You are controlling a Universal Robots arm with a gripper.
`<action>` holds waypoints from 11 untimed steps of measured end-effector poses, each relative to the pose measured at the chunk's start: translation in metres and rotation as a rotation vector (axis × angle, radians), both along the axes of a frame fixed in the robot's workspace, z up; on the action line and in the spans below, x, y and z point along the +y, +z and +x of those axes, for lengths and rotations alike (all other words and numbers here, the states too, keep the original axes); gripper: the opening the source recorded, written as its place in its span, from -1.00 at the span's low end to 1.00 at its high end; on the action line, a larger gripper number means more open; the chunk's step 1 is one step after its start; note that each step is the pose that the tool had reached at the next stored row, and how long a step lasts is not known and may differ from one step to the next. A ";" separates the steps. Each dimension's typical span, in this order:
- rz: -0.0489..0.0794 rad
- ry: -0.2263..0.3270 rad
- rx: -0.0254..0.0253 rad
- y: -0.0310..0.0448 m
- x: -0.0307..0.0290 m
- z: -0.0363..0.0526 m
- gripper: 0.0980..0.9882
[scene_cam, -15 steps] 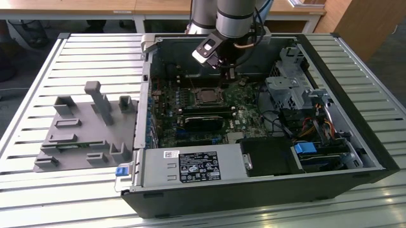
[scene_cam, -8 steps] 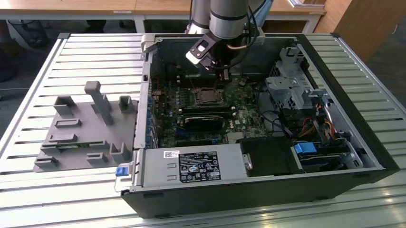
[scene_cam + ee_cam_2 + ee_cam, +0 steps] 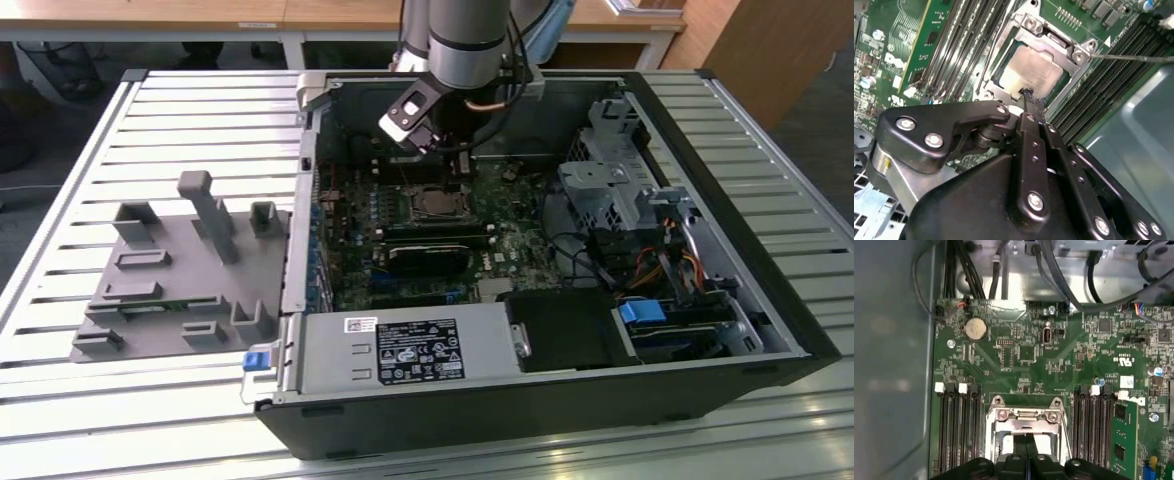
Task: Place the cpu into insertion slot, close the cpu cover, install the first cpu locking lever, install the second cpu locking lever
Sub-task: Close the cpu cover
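The insertion slot [image 3: 434,205] sits on the green board inside the open computer case. The cpu [image 3: 1036,70] lies in it with its pale silvery face up. Around the cpu, the cpu cover [image 3: 1002,50] appears to lie flat as a silvery frame. My gripper [image 3: 1026,94] is shut with nothing between its fingers, its tips at the edge of the cpu's face. In the first wrist view the gripper [image 3: 1029,439] stands over the cover [image 3: 1024,415]. In the exterior view the gripper [image 3: 445,170] hangs just above the socket. A thin locking lever [image 3: 1134,57] runs out from one socket corner.
Long black memory slots [image 3: 956,430] flank the socket, one holding a green module [image 3: 1119,435]. The case wall [image 3: 1134,145] is close to the gripper. A drive cage [image 3: 607,185], cables [image 3: 667,265] and a power supply [image 3: 400,350] crowd the case. A grey fixture [image 3: 174,270] lies on the slatted table.
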State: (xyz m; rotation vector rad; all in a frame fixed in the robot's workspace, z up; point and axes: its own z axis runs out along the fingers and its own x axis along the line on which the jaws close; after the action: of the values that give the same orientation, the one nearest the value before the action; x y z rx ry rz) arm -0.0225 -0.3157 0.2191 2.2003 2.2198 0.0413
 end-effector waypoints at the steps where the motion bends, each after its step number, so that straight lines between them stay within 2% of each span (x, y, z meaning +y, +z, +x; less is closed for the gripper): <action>1: 0.000 0.000 0.0000 -0.0012 -0.0001 -0.0017 -0.98; 11: 0.000 0.000 0.0001 -0.0083 -0.0001 -0.0248 -0.98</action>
State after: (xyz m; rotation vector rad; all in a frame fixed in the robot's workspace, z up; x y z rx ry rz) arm -0.0473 -0.3157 0.2108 2.2002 2.2196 0.0407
